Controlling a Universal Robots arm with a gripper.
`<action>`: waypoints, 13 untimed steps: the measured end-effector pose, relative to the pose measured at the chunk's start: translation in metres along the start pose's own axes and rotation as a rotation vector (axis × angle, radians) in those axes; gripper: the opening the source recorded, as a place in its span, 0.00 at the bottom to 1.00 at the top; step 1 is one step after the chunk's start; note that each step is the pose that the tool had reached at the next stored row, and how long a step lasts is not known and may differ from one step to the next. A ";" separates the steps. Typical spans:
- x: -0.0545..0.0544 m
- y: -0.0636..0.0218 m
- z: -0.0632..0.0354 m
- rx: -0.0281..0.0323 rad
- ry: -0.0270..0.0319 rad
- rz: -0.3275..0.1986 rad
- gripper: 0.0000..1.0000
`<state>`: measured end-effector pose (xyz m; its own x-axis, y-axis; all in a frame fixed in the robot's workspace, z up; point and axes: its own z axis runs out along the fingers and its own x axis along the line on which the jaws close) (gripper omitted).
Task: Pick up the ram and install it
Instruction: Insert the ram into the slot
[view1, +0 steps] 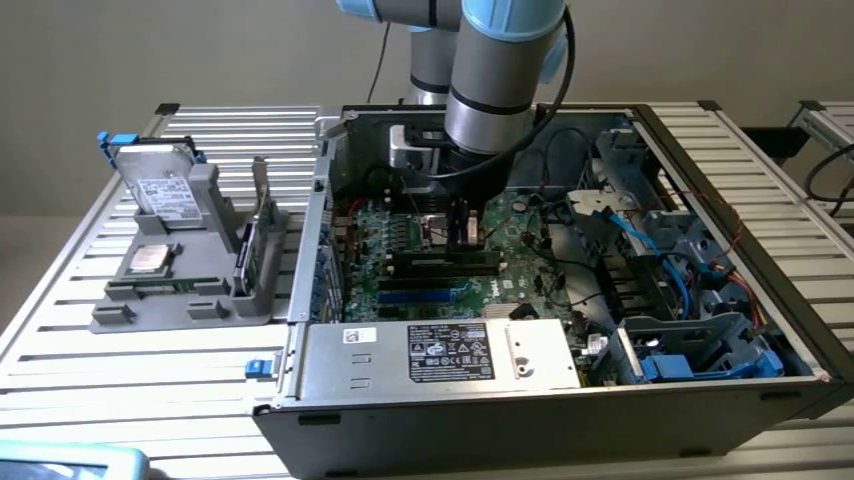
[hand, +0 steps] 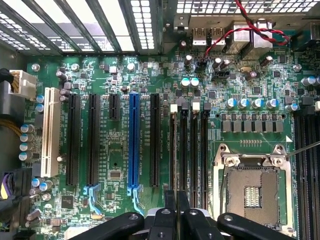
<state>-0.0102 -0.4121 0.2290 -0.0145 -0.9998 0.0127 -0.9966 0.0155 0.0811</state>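
My gripper (view1: 462, 235) hangs inside the open computer case (view1: 534, 435), just above the green motherboard (hand: 120, 80). In the wrist view the gripper (hand: 176, 207) is shut, its two black fingers (hand: 170, 212) almost touching. They line up with the outermost of several black memory slots (hand: 189, 150), next to the bare processor socket (hand: 252, 192). The same slots (view1: 441, 262) lie just in front of the gripper in the exterior view. The ram is hidden: anything as thin as it between the fingers would be edge-on, and I cannot tell whether it is there.
A silver power supply box (view1: 451, 352) fills the case's near side. Blue and black cables (view1: 641, 240) and drive cages crowd the exterior view's right. Outside the case, at the exterior view's left, a grey fixture (view1: 174, 300) holds a hard drive (view1: 167, 195). Long expansion slots (hand: 134, 140) run beside the memory slots.
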 end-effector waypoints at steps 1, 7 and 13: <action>0.000 0.0000 0.0001 0.0000 -0.0001 0.000 0.13; 0.000 0.0000 0.0003 0.0000 -0.0014 0.007 0.13; 0.000 0.0003 0.0003 -0.0002 -0.0039 0.015 0.13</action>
<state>-0.0105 -0.4121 0.2287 -0.0295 -0.9995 0.0100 -0.9962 0.0302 0.0811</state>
